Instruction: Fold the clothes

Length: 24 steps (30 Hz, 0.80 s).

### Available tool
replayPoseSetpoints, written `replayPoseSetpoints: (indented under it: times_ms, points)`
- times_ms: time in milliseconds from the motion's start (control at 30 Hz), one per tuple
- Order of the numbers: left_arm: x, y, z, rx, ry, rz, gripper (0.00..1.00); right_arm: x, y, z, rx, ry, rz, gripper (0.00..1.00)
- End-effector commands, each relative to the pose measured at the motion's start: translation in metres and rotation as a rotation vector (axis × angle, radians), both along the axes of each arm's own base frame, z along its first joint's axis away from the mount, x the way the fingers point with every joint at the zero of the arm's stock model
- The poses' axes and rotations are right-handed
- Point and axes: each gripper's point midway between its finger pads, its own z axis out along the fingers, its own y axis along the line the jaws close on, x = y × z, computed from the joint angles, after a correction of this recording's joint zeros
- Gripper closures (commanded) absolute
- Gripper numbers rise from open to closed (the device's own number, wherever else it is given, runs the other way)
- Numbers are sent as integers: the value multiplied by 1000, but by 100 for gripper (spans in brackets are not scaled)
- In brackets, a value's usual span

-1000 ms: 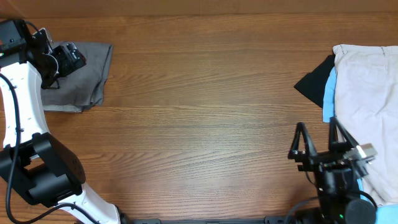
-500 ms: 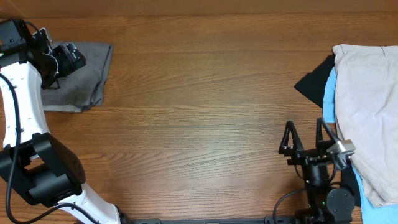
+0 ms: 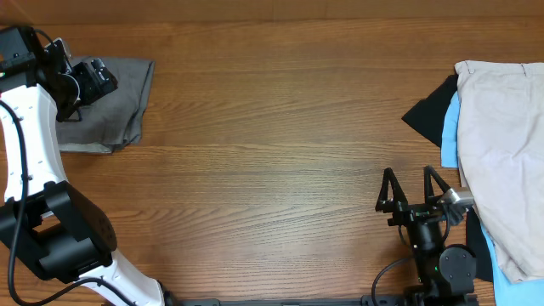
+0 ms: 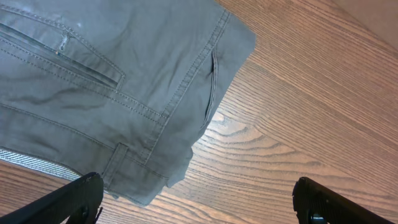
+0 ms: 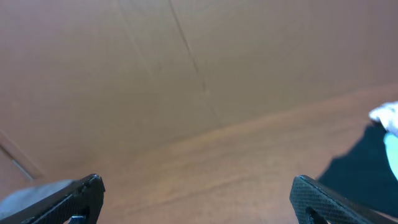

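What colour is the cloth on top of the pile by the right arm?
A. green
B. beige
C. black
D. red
B: the beige cloth lies over the blue cloth and the black cloth, which only peek out at its edge.

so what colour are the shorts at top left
Mid-grey shorts, clearest in the left wrist view.
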Motion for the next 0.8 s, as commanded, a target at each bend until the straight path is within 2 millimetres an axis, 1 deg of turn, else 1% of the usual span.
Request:
replayPoseSetpoints:
  times_ms: [0,200,367,500,767]
  points:
    - [2,-1,4,-8,-11,4,0,0,0,-9,-10,26,1,0]
    - [2,-1,4,-8,-11,4,0,0,0,-26,-58,88,0,0]
    - [2,-1,4,-8,-11,4,0,0,0,-26,-137,77,0,0]
    - [2,-1,4,-8,-11,4,0,0,4,-26,-249,58,18,0]
    - [2,-1,4,-8,-11,4,0,0,0,-26,-400,36,4,0]
